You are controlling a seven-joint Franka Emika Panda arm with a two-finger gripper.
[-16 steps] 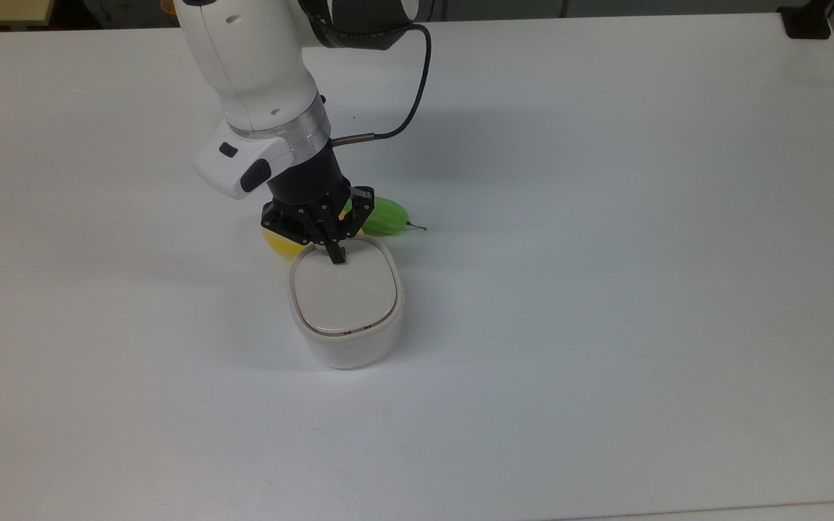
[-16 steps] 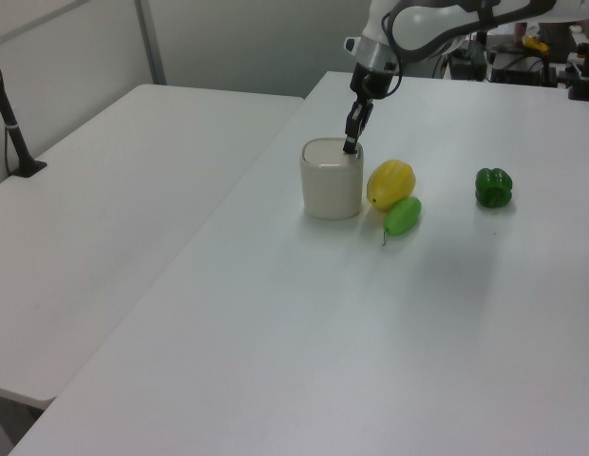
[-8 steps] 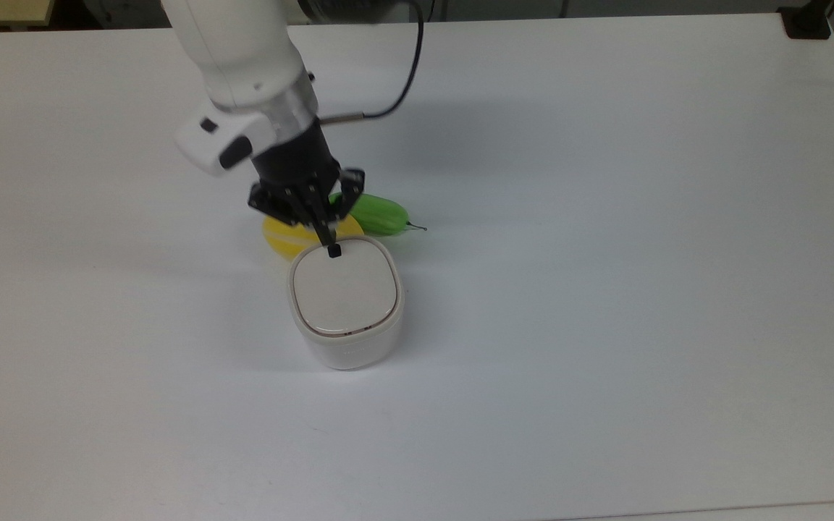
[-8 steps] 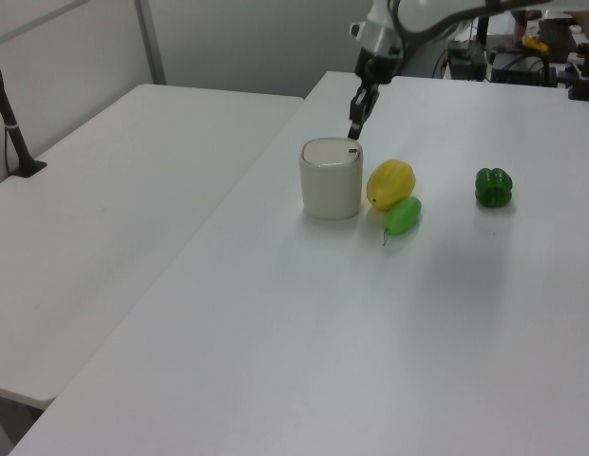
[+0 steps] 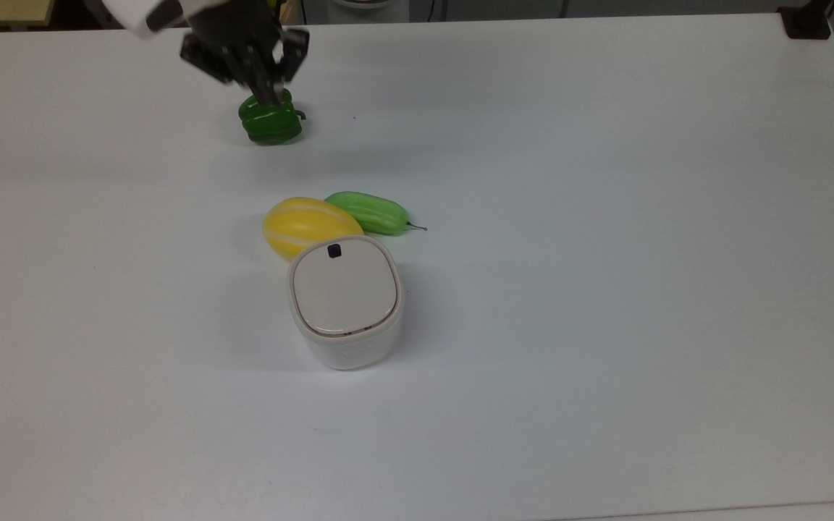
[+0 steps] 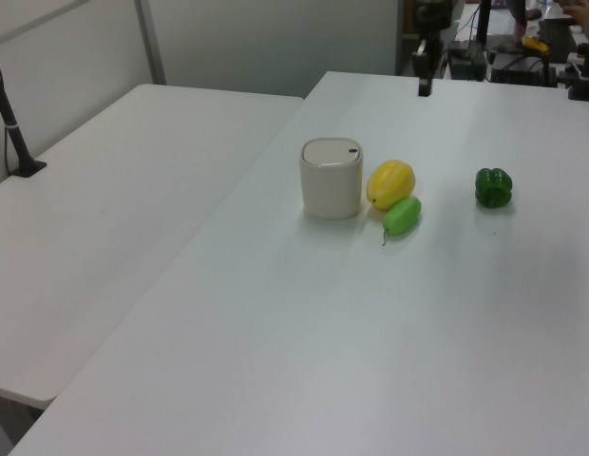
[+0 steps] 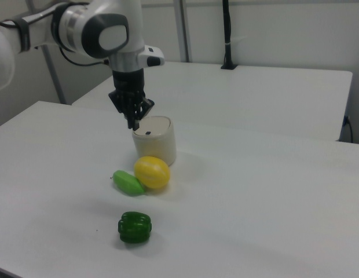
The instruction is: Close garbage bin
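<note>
Small white plastic garbage bin (image 5: 345, 311) w/ flat beige lid (image 5: 344, 288) is seen shut flush, beside yellow melon (image 5: 302, 224) near table centre; closing is judged done. Black two-finger gripper (image 5: 270, 92) is held well apart, raised, fingers pinched together, nothing gripped, prob. for pressing.

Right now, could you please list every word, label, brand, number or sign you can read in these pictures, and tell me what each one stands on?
None: there is no readable text.
The garbage bin has a plain lid with only a small black square button, which carries no writing.
The yellow melon, green cucumber, green pepper and table carry no labels.
</note>
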